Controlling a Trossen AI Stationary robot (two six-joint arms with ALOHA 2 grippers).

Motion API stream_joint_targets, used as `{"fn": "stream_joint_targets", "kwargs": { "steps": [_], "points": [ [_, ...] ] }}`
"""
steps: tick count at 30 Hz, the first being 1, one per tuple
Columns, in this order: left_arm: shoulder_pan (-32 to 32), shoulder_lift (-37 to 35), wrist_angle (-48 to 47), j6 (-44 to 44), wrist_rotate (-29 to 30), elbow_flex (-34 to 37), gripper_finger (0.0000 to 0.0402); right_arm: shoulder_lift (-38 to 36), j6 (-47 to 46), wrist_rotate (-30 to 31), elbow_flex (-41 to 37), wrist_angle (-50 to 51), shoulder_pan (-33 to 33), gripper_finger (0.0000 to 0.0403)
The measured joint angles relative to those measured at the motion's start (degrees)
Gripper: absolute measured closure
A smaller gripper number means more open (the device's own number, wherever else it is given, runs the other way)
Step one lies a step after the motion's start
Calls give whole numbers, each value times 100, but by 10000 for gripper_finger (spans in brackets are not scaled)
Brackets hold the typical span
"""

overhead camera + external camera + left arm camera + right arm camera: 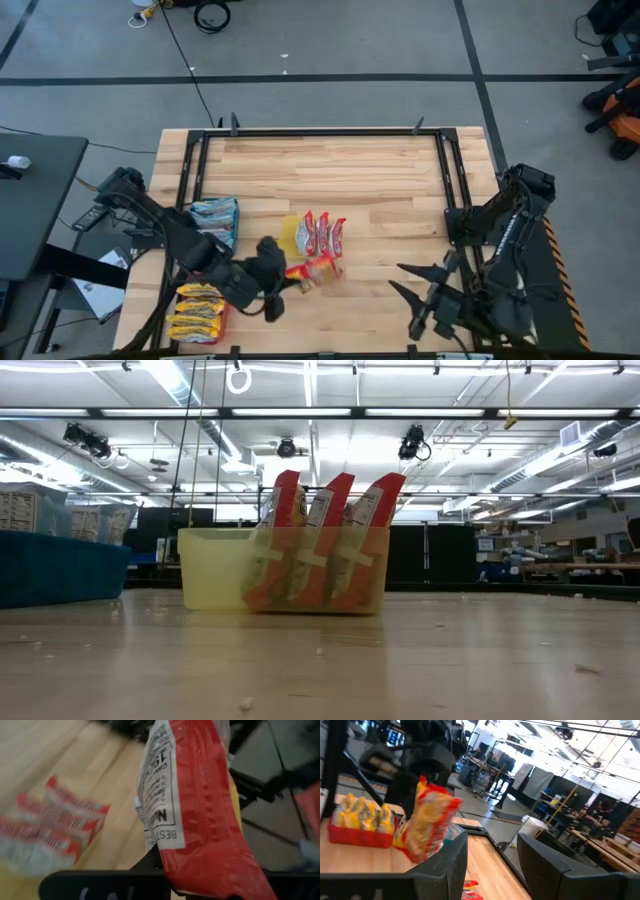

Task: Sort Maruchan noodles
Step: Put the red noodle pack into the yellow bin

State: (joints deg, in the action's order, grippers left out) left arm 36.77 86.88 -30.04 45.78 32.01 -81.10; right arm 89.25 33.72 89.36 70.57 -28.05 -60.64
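In the high view, going from the left of the frame, the left arm (160, 225) is reaching from the left edge toward the lower centre. At lower left a red tray (198, 322) is holding yellow packets (199, 308). Just above it, a blue tray (216, 219) is holding pale blue-white packets (214, 211). The left gripper (290, 276) is sitting at lower centre, its fingers clamped together on a red packet (316, 268), which is hanging just below the yellow tray (290, 232). In the left wrist view that red packet (200, 805) is filling the middle of the frame, pinched at its lower end.

At the centre of the table the yellow tray is holding three red-and-white packets (323, 232) standing on edge. In the low view they are leaning side by side, their red tops (335, 495) sticking up over the tray's wall (215, 565).

At the right of the frame the right arm (500, 225) is moving over the table's lower right corner. The right gripper (408, 280) is pointing left, its fingers standing apart and gripping nothing. In the right wrist view its two dark fingers (455, 865) are showing a clear gap between them, with the held packet (427, 825) hanging beyond.
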Motion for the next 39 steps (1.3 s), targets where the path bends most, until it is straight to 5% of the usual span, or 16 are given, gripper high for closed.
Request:
{"fn": "stream_joint_targets", "kwargs": {
  "steps": [9,15,19,22,26,39],
  "points": [
    [-320,-543,-1568,1699,-636,-137,382,2,-1139,-1520,-785,174,566,227],
    [-452,-362,-3098,1974,-275,-1286,382,9,-3309,-3255,-1166,1596,1143,227],
    [-441,3,-3949,2198,-371,-2100,382,9,-4210,-3868,-1222,2510,1408,227],
    [-478,329,-4864,2664,-942,-2619,382,9,-4717,-4264,-1223,3169,1511,227],
    [-773,819,-6087,3364,-2462,-2927,382,9,-5374,-4709,-1223,3992,1687,227],
    [-2999,1378,-5795,1975,-4887,-2423,380,376,-5647,-5266,-1221,4259,2025,227]
  ]
}}
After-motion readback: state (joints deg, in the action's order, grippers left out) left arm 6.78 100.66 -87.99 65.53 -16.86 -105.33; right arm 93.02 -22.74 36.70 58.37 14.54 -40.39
